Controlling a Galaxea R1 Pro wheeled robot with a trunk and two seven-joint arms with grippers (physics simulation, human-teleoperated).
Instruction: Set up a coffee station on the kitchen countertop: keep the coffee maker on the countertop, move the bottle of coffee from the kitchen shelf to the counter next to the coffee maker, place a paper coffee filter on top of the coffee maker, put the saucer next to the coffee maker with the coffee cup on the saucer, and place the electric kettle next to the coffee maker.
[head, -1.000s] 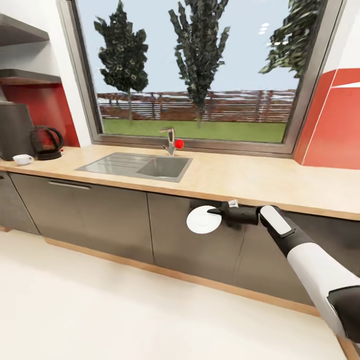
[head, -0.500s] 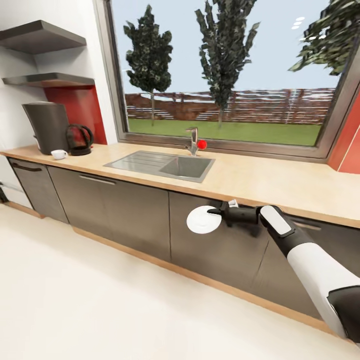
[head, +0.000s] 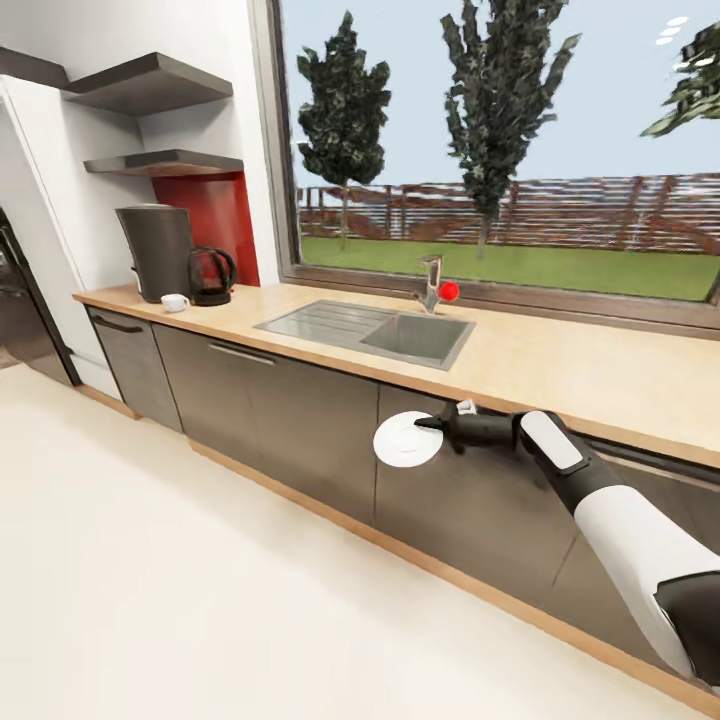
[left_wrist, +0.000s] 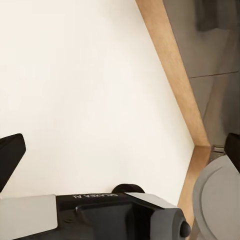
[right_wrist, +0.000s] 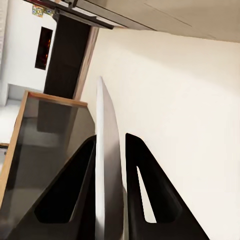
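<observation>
Right arm: reaching out forward at counter-front height, white forearm angling up from the lower right.
Right gripper (head: 432, 424): pinching the saucer (head: 405, 440) edge-on between both fingers (right_wrist: 145, 190).

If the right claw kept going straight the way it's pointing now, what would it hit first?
Judging from the head view, the right claw, shut on the saucer, points leftward along the cabinet fronts. Nothing seems to block that line; depth is unclear, so it might graze them.

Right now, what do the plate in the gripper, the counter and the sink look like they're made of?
Saucer: smooth glossy white, probably ceramic, though the render leaves it open. Countertop: pale wood look, faint grain, matte. Sink: grey brushed metal, likely stainless steel, with a ribbed drainer.
</observation>
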